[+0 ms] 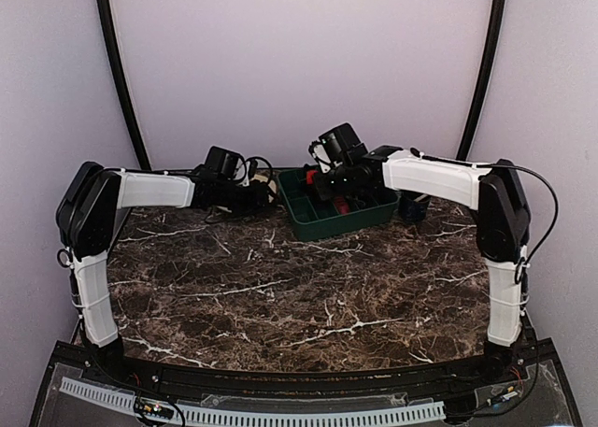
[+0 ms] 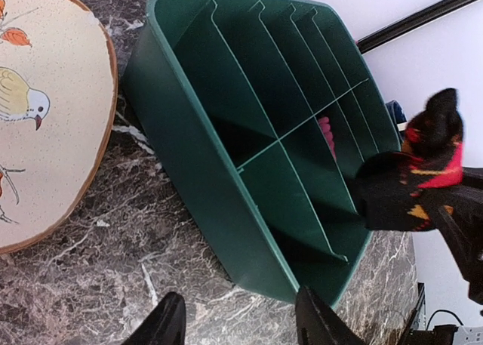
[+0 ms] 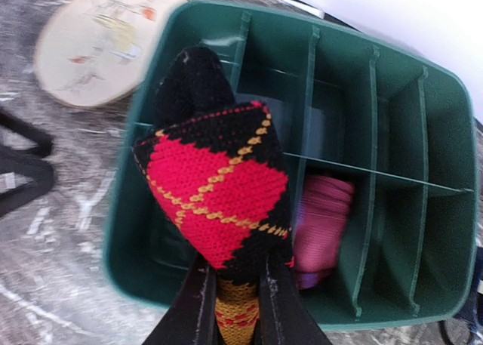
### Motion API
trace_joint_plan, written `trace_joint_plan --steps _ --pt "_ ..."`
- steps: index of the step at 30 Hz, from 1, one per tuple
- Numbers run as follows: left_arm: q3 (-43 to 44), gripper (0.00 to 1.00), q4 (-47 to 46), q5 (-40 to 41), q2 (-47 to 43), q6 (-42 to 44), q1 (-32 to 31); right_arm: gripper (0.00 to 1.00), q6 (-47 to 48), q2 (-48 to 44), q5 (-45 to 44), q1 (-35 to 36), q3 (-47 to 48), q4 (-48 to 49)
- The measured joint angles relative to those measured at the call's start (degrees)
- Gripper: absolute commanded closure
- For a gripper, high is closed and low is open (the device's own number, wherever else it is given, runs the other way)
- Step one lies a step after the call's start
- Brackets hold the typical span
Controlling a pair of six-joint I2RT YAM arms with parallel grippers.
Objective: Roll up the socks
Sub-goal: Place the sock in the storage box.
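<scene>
Right gripper [image 3: 234, 292] clamped on black argyle sock [image 3: 215, 194], bunched bundle held over green divider bin [image 3: 445, 171]. Magenta sock [image 3: 323, 220] lies in one bin compartment (next to held sock in right wrist view). Left gripper [image 2: 241, 318] fingers spread, empty, above marble table [image 2: 113, 269], near bin and floral plate [image 2: 45, 133]

The table [image 1: 280, 296] has a dark brown stone top with thin white lines running all over it, like little cracks. A green plastic box [image 1: 327, 223] sits on it at the far side, a bit right of the middle, and thin walls split the box into many slots. Just beside the box, on its left, a round cream plate [image 2: 68, 133] with a brown rim lies flat on the table, with a small white bird and orange leaves painted on it, so close that I cannot tell if they touch.
</scene>
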State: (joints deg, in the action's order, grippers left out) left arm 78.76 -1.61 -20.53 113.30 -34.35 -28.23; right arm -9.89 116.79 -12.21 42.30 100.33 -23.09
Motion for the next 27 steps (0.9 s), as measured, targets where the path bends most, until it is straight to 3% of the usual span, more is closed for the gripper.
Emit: trace_joint_plan --steps 12,27 --pt "-1.3 0.48 -3.8 -0.3 0.1 -0.5 0.0 1.00 6.8 10.8 -20.7 2.1 13.2 -5.9" --pt "-3.3 0.48 -6.8 -1.7 0.1 -0.9 0.0 1.00 10.1 19.0 -29.9 5.7 16.1 -11.5"
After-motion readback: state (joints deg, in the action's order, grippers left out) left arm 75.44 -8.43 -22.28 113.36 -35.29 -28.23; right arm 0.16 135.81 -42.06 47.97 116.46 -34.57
